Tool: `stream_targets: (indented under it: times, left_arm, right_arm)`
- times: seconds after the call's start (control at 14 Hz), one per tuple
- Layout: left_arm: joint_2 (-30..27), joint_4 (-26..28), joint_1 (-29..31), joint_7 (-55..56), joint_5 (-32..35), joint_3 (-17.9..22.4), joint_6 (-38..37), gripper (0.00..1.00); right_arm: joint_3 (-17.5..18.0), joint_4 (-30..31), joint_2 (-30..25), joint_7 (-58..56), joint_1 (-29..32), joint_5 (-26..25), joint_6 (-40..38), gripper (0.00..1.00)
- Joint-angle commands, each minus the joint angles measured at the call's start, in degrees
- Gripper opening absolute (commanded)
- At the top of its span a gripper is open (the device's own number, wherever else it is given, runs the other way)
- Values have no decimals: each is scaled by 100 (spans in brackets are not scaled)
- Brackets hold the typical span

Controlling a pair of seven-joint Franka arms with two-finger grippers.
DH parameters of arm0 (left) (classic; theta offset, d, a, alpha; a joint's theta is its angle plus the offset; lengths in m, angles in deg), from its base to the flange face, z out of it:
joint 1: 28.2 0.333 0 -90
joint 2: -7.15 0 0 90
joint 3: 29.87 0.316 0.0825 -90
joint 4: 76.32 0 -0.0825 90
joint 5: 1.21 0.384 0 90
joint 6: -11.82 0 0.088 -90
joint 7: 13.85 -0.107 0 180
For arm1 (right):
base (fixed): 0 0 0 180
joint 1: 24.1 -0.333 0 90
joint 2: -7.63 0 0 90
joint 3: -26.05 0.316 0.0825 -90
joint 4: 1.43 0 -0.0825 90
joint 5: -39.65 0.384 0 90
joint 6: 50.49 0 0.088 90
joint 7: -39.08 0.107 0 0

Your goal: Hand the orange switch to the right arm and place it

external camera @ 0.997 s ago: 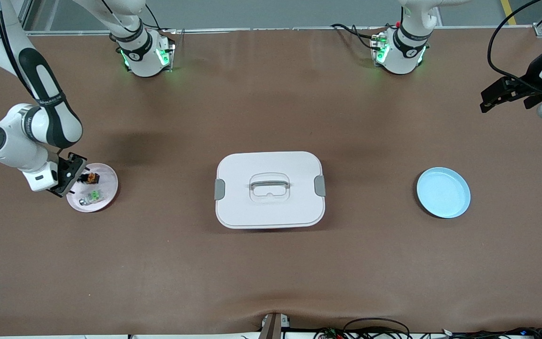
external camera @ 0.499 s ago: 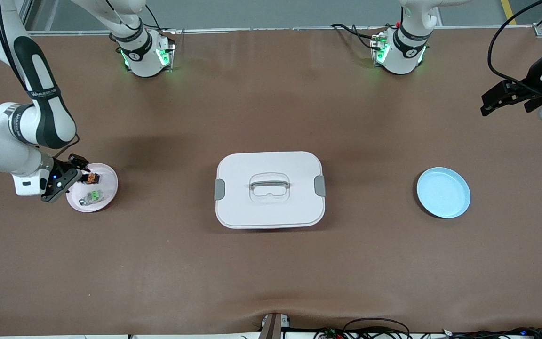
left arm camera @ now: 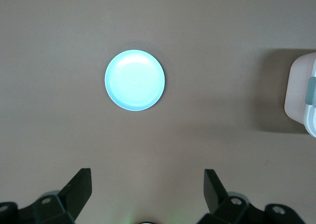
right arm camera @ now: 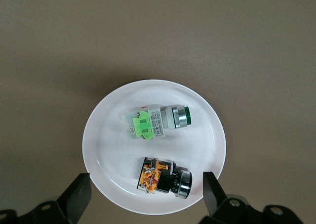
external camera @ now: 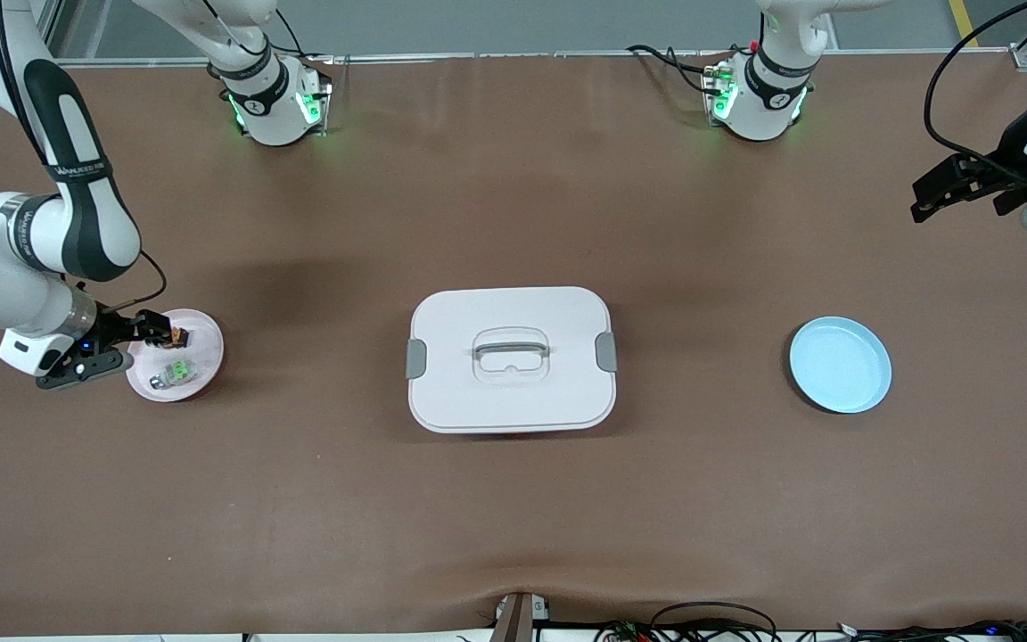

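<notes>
While right gripper, wide open, empty, hovers at pink plate frame-left, green switch lies beside orange switch; left gripper open, waits upper-right.

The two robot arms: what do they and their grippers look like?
Both arms look the same: white jointed shells with dark grey joint caps, and black cables along them. Green lights glow at both bases. The right gripper and the left gripper are black, with two fingers each.
</notes>
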Motion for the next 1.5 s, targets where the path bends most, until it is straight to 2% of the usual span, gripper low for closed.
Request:
stream_targets:
  times: [0.0,0.21,0.93,1.07,1.42]
  left_arm:
    - [-19,34,32,-112,-31,-11,97,100]
    - [-20,34,32,-103,-40,-11,97,100]
    - [-54,78,41,-120,-31,-2,35,100]
    - [-63,78,41,-120,-31,-2,35,100]
    - [-55,78,41,-85,-14,-11,-35,100]
  right_arm:
    - [-1,-132,-204,771,-134,-17,-388,100]
    - [-1,-483,-283,1344,-266,-17,-1108,100]
    - [17,-1898,-617,1353,-416,-17,-3623,100]
    - [17,-1987,-696,1336,-486,-17,-3870,100]
    - [-1,-1996,-978,1283,-495,-35,-3845,100]
